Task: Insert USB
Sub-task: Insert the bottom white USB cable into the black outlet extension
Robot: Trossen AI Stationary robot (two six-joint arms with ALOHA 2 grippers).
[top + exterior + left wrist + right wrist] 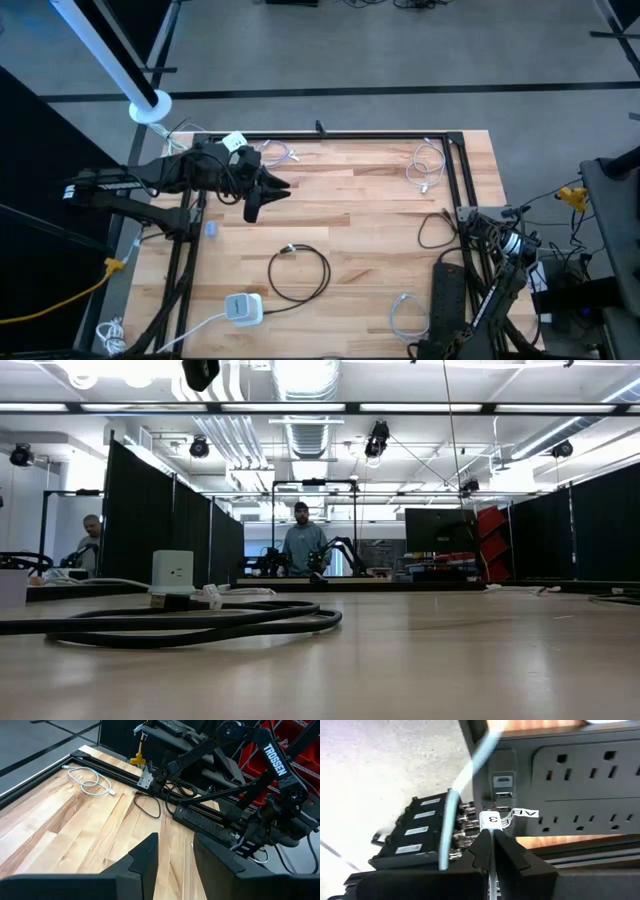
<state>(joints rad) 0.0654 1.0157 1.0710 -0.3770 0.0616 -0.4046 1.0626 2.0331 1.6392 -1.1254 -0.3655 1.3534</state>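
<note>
The black power strip [570, 775] lies along the table's right edge [447, 300], with its USB ports [503, 787] at one end. My right gripper [493, 851] hovers just in front of those ports, shut on a thin USB cable that carries a white tag marked 3 [492, 819]. The tag hides the cable's plug end at the ports, so I cannot tell if it is inserted. My left gripper [175, 852] is open, holds nothing, and hangs above the table's far left part [255, 203]. My right gripper pinches the thin silvery USB cable [493, 872] between its two fingers, just behind the white tag. The fingers [512, 854] lie along the cable and point at the strip's USB ports. The held end is lifted off the table.
A black cable loop [300, 272] lies mid-table, with a white charger [242, 308] near the front edge. White cables lie at the far right [428, 165], near right [405, 318] and far left [283, 153]. A pale cable [465, 775] crosses beside the strip. People stand in the room behind [302, 545].
</note>
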